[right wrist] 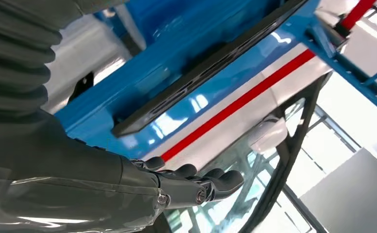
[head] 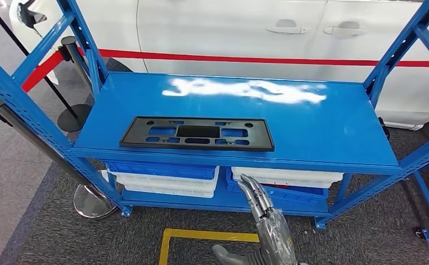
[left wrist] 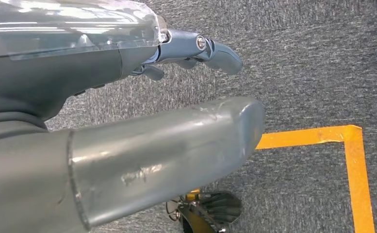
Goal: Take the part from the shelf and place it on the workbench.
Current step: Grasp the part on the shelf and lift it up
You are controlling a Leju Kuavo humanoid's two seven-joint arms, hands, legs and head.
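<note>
The part (head: 196,133) lies long axis 9-to-3 on the shelf (head: 333,132), at 11 o'clock from the raised, empty, straight-fingered right hand (head: 259,201), the nearer one.

Part (head: 196,133): black, on the shelf.
Shelf (head: 322,127): bright blue.
Bins (head: 165,178) under shelf: blue and white.
Car (head: 228,33) behind shelf: white, behind a red barrier belt.
Floor tape (head: 201,236): yellow.

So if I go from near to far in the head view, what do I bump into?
Yellow floor tape → right hand → black part lying flat on the blue shelf → red barrier belt → white car behind it.
</note>
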